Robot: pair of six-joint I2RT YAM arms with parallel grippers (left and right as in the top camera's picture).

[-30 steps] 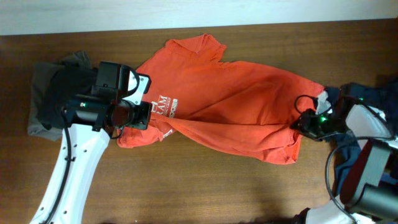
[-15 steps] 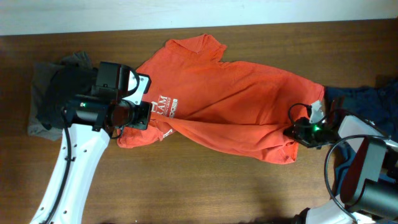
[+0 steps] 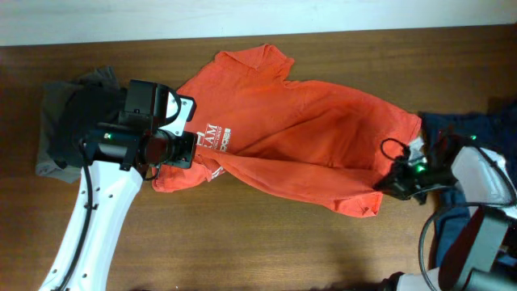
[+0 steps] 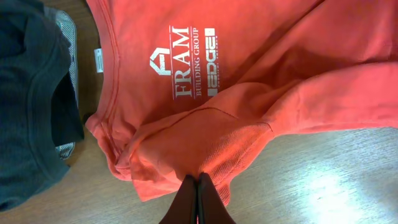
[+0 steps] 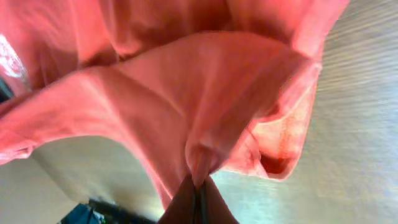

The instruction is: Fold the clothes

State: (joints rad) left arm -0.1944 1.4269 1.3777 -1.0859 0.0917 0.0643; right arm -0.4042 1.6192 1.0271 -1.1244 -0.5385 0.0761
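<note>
An orange-red T-shirt (image 3: 299,137) with white FRAM lettering (image 4: 183,62) lies spread across the wooden table. My left gripper (image 3: 196,158) is shut on a fold of its shoulder end near the collar; in the left wrist view the jaws (image 4: 198,182) pinch the cloth tight. At the shirt's lower right corner my right gripper (image 3: 386,179) is shut on a bunched fold of the hem, which the right wrist view shows squeezed between the jaws (image 5: 199,185) and lifted off the table. The hem corner (image 3: 367,206) sags below it.
A pile of black and grey clothes (image 3: 69,129) lies at the left, under my left arm. A navy blue garment (image 3: 477,129) sits at the right edge beneath my right arm. Bare wood (image 3: 266,242) runs along the front.
My right gripper closed onto the shirt's hem and pulled slightly toward the front, lifting and bunching that corner. The left gripper has stayed put, still pinching the shoulder.
</note>
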